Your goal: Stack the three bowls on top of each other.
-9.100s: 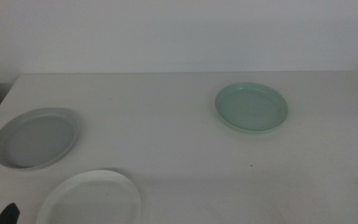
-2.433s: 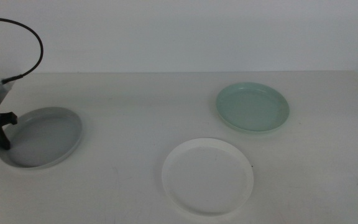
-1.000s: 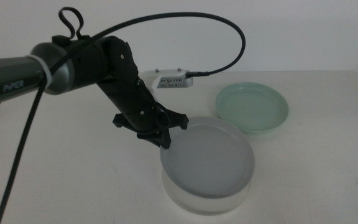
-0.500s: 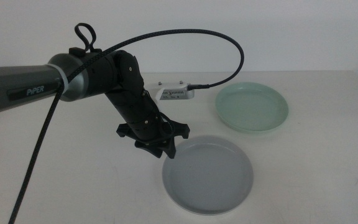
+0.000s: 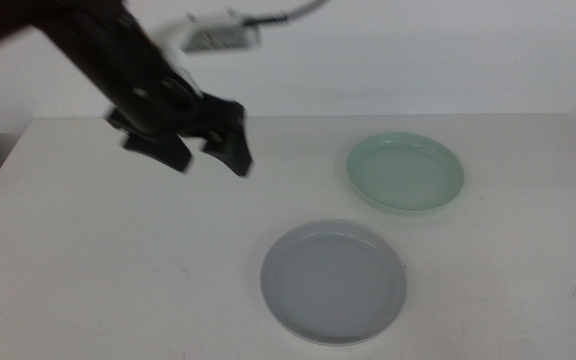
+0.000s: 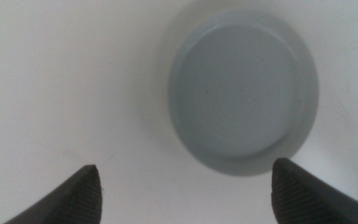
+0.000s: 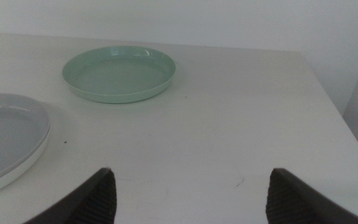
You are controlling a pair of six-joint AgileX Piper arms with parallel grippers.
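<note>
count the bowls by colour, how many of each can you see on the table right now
grey bowl: 1, lying on top of the white one
white bowl: 1, only a thin edge shows under the grey bowl
mint green bowl: 1, apart from the stack
total: 3 bowls

White table (image 5: 118, 260): bowl stack (image 5: 334, 282), mint bowl (image 5: 405, 172)

Bright, even, washed-out light; soft faint shadows; left gripper (image 5: 211, 150) motion-blurred in middle view; fingers (image 6: 73, 196) defocused.
</note>
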